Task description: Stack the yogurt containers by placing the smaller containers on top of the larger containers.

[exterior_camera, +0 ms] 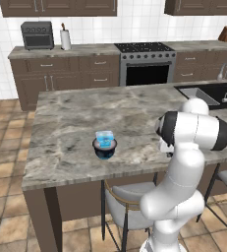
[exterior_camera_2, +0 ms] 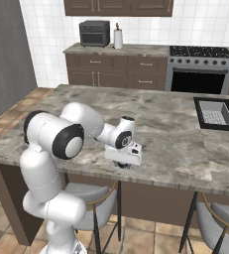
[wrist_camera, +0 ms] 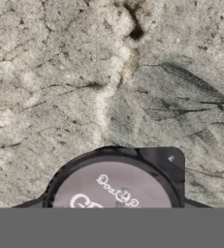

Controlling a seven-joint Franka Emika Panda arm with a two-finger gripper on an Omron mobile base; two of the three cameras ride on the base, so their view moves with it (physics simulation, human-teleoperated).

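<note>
Grey marble island counter (exterior_camera: pixel 66 123): the wide dark navy bowl-like cup (exterior_camera: pixel 104 150) already carried the translucent light-blue squarish cup (exterior_camera: pixel 104 138). Your gripper (exterior_camera_2: pixel 126 164) hung low over the tiny dark round pale-topped cup (wrist_camera: pixel 114 189), which stood upright on the counter, axis vertical. Jaw state could not be told. Judged step: fetching it. Next, you'd need to clamp and lift.

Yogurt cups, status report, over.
Translucent light-blue squarish cup sits on wide dark navy bowl-like cup. Tool low over marble counter, jaws unreadable. Small dark round pale-lidded cup right under the hand camera.

Glossy white rounded arm (exterior_camera: pixel 184 162) segments with dark bands at joints
</note>
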